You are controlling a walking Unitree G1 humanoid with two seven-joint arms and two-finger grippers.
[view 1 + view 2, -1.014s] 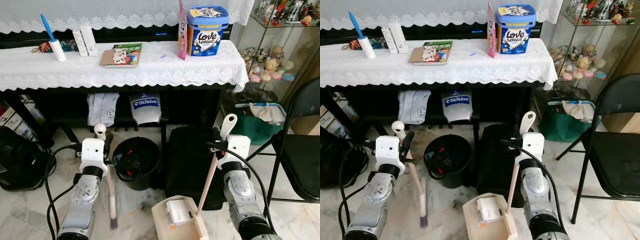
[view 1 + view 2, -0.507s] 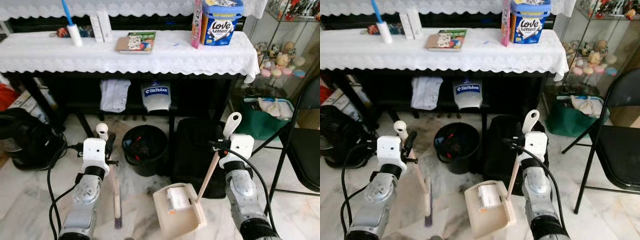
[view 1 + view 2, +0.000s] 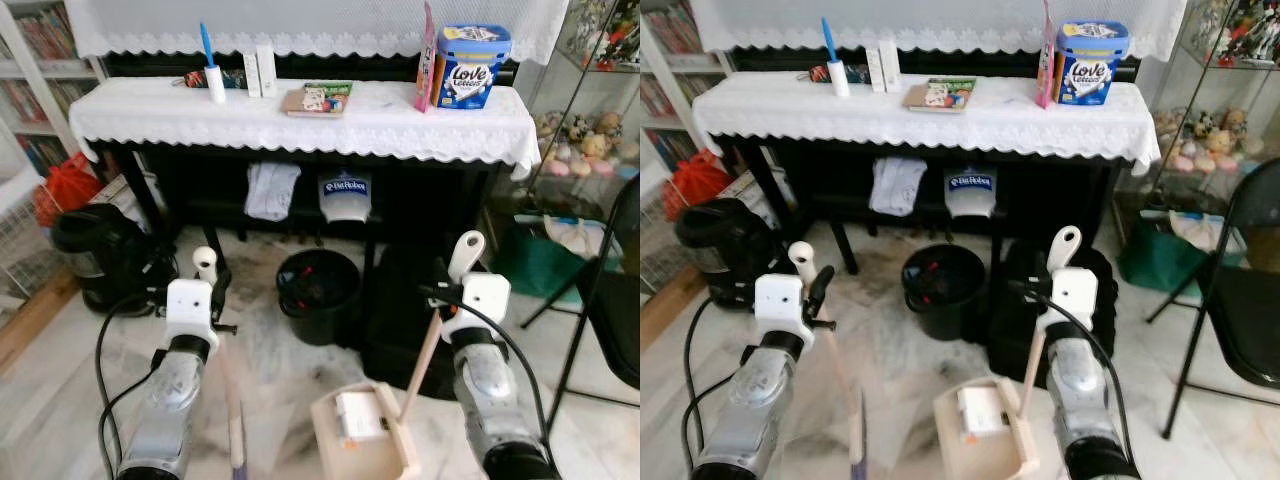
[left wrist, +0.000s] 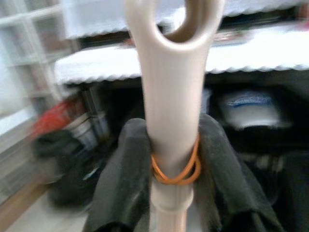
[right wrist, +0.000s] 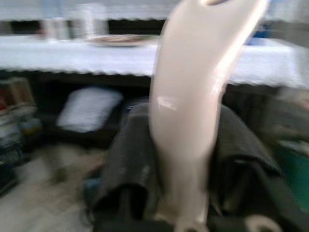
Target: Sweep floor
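The camera now sits farther back than a second ago, so the whole white-clothed table shows, with a bookshelf at far left, while the two arms keep their places. The left gripper is clamped on the cream handle of the brush, whose blurred head hangs near the marble floor at near left. The right gripper is clamped on the handle of the dustpan, which sits low at near centre, in front of the black bin.

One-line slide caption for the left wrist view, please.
Left gripper shut on the cream broom handle, orange rubber band around it, white-clothed table blurred behind.
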